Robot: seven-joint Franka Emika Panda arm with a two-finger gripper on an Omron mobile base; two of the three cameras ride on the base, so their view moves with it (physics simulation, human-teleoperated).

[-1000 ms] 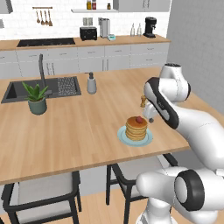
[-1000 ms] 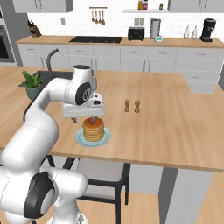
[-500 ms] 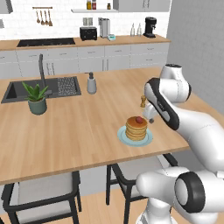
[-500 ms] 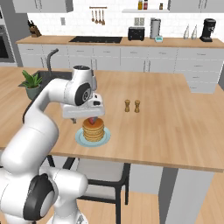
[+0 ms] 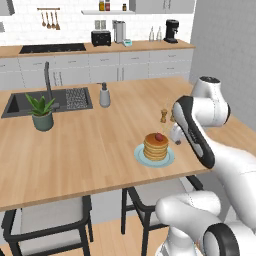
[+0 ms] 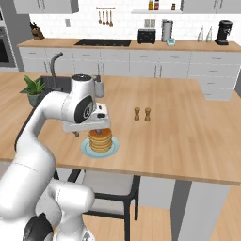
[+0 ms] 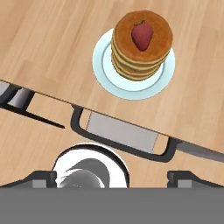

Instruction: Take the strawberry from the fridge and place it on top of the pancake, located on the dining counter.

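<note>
The strawberry [image 7: 142, 36] lies on top of the pancake [image 7: 131, 61] stack, which sits on a pale blue plate [image 7: 104, 72] near the front edge of the dining counter [image 5: 90, 150]. From the left base camera, the strawberry [image 5: 159, 136] is a small red dot on the pancake [image 5: 156, 148]. My gripper [image 5: 176, 136] hangs open just right of the stack and slightly above it, holding nothing. In the hand view the gripper [image 7: 113, 178] has its fingertips [image 7: 41, 177] spread wide, clear of the fruit. The fridge is out of view.
Salt and pepper shakers [image 5: 167, 115] stand just behind the plate. A potted plant [image 5: 41, 112], a sink [image 5: 25, 104] and a soap dispenser [image 5: 104, 95] sit further left. Stools [image 5: 47, 225] are tucked under the counter's front edge. The back counter [image 6: 141, 46] carries appliances.
</note>
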